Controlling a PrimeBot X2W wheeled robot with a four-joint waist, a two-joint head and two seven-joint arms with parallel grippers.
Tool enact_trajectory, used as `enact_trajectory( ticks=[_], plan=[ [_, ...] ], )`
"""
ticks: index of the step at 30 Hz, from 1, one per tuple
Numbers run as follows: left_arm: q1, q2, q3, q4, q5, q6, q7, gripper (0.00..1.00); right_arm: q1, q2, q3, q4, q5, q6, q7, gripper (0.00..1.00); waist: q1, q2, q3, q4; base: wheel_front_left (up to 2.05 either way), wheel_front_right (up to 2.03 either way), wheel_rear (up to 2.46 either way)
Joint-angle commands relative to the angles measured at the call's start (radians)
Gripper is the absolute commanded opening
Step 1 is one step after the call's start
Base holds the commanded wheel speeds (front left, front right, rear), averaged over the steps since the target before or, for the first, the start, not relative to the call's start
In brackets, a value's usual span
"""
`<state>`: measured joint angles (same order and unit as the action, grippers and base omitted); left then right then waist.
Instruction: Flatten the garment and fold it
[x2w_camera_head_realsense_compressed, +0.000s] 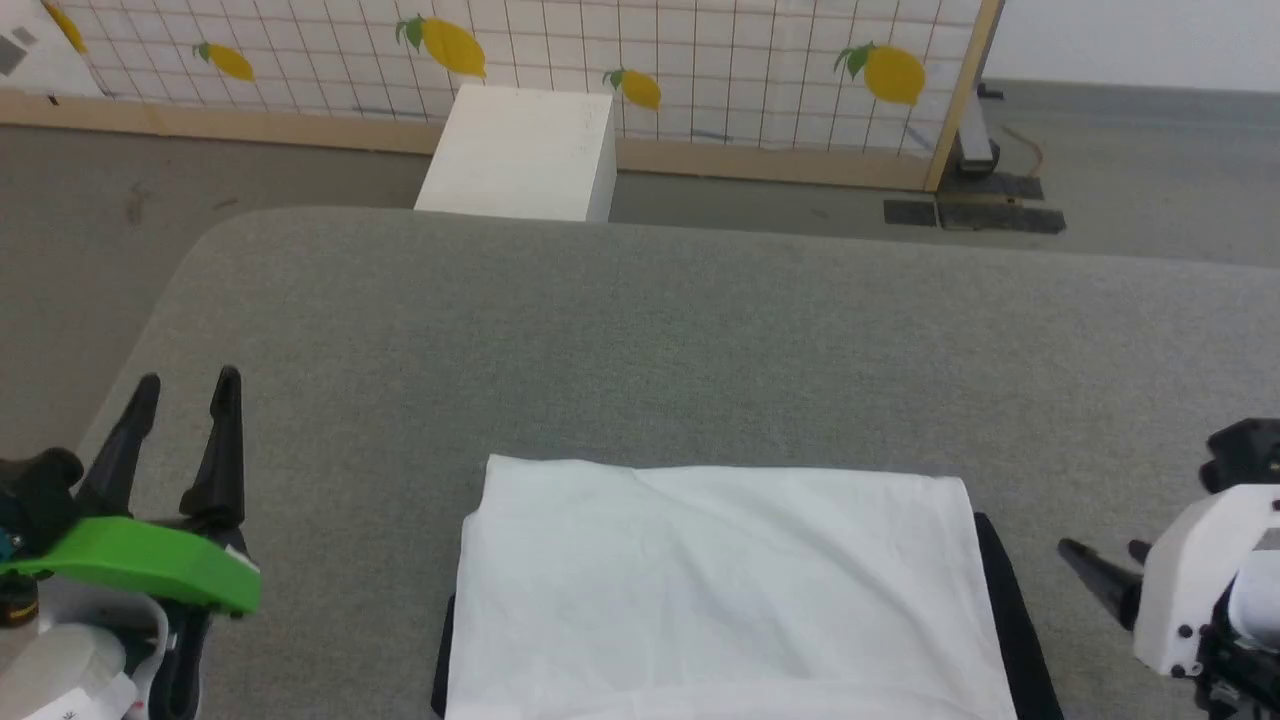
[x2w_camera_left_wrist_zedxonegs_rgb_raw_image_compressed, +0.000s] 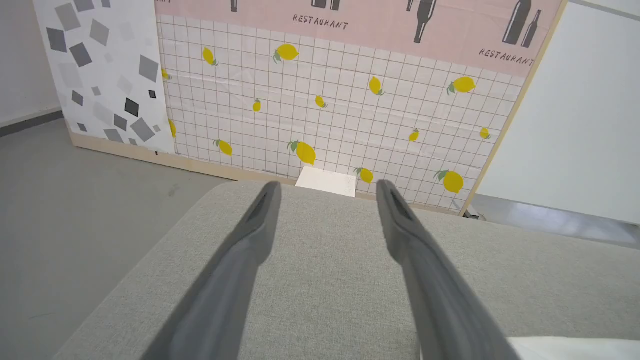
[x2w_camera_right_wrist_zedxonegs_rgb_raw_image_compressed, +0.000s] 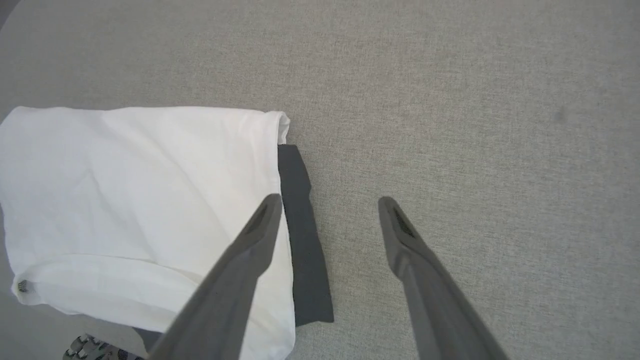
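Centrally, folded garment (x2w_camera_head_realsense_compressed: 720, 580) between left end effector (x2w_camera_head_realsense_compressed: 189, 377), right end effector (x2w_camera_head_realsense_compressed: 1100, 547); both spread

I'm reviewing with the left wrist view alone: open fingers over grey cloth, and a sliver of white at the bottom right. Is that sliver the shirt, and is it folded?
Observer: Yes. The garment lies on the table as a neat white rectangle, folded, at the near edge.
Operator: Where is the other arm? Is it holding anything?
Observer: The right pincer is open and empty. It sits just off the garment's right side, where a black strip pokes out from under the white.
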<state>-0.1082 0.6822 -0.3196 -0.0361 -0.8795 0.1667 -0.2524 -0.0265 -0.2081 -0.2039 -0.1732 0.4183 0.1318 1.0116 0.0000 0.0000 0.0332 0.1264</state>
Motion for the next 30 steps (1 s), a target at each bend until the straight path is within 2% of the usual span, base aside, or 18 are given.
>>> enact_trajectory(
  ticks=[1, 4, 7, 8, 14, 20, 24, 30],
  plan=[
    [-0.035, -0.060, 0.059, -0.021, 0.121, -0.013, -0.008, 1.00, -0.015, -0.003, 0.030, 0.028, 0.004, -0.001, -0.011, 1.00, 0.0000, 0.0000, 0.036, 0.005, 0.00, 0.00, 0.00],
    [-0.037, -0.157, 0.146, -0.074, 0.286, -0.045, -0.009, 1.00, -0.020, -0.032, 0.085, 0.072, 0.032, -0.001, -0.028, 1.00, 0.0000, 0.0000, 0.073, 0.009, 0.00, 0.00, 0.00],
    [-0.022, -0.241, 0.209, -0.090, 0.386, -0.076, -0.009, 1.00, -0.026, -0.050, 0.136, 0.111, 0.062, -0.001, -0.044, 1.00, 0.0000, 0.0000, 0.099, 0.010, 0.00, 0.00, 0.00],
    [-0.019, -0.279, 0.236, -0.096, 0.403, -0.089, -0.009, 1.00, -0.029, -0.058, 0.154, 0.128, 0.075, -0.001, -0.048, 1.00, 0.0000, 0.0000, 0.110, 0.011, 0.00, 0.00, 0.00],
    [0.007, -0.397, 0.331, -0.081, 0.485, -0.177, -0.009, 1.00, -0.044, -0.085, 0.230, 0.203, 0.107, -0.001, -0.069, 1.00, 0.0000, 0.0000, 0.143, 0.013, 0.00, 0.00, 0.00],
    [0.018, -0.468, 0.400, -0.056, 0.522, -0.246, -0.009, 1.00, -0.062, -0.077, 0.316, 0.259, 0.146, -0.001, -0.091, 1.00, 0.0000, 0.0000, 0.157, 0.019, 0.00, 0.00, 0.00],
    [0.016, -0.492, 0.425, -0.037, 0.540, -0.270, -0.009, 1.00, -0.095, -0.065, 0.390, 0.285, 0.178, -0.001, -0.107, 1.00, 0.0000, 0.0000, 0.162, 0.020, 0.00, 0.00, 0.00],
    [0.007, -0.517, 0.443, -0.017, 0.556, -0.288, -0.009, 1.00, -0.134, -0.081, 0.459, 0.336, 0.195, -0.001, -0.107, 1.00, 0.0000, 0.0000, 0.163, 0.027, 0.00, 0.00, 0.00]
  ],
)
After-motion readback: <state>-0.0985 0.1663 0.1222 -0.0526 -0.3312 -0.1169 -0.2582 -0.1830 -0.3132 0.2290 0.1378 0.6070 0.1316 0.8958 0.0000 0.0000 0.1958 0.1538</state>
